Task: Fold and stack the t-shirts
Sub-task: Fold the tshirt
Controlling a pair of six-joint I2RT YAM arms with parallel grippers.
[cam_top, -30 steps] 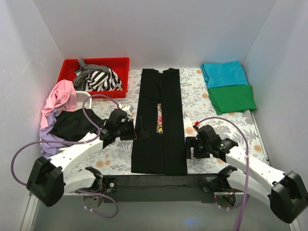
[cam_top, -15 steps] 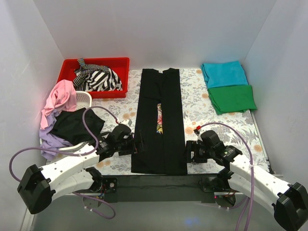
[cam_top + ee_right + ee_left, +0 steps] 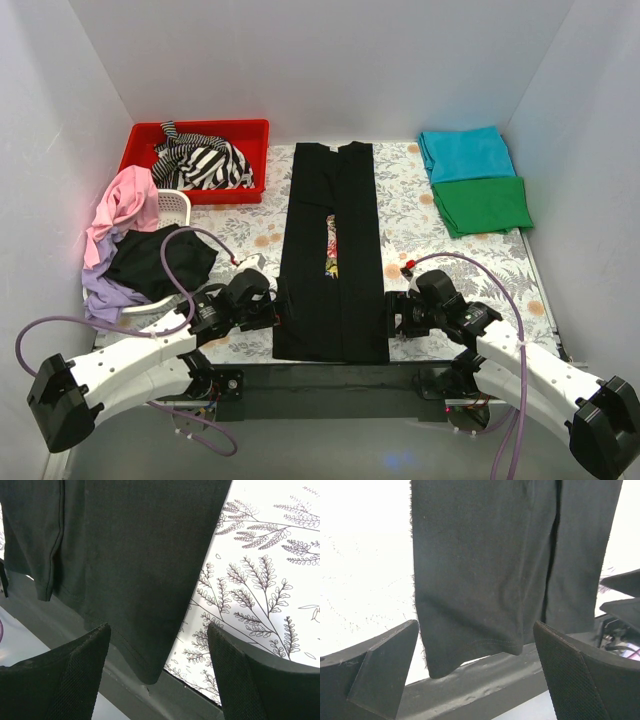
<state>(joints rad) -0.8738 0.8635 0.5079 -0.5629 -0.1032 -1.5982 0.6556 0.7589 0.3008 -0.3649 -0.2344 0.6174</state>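
The limp, light black t-shirt (image 3: 335, 270) seemed best pinched at its 2 near corners; left gripper (image 3: 281, 303) and right gripper (image 3: 392, 316) gaped, empty.

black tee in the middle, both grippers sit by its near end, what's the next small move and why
Probably lower both grippers a little and close them on the near hem corners. The black tee lies as a long narrow strip with its hem nearest the arms. The left gripper and right gripper flank that hem, both open, holding nothing.
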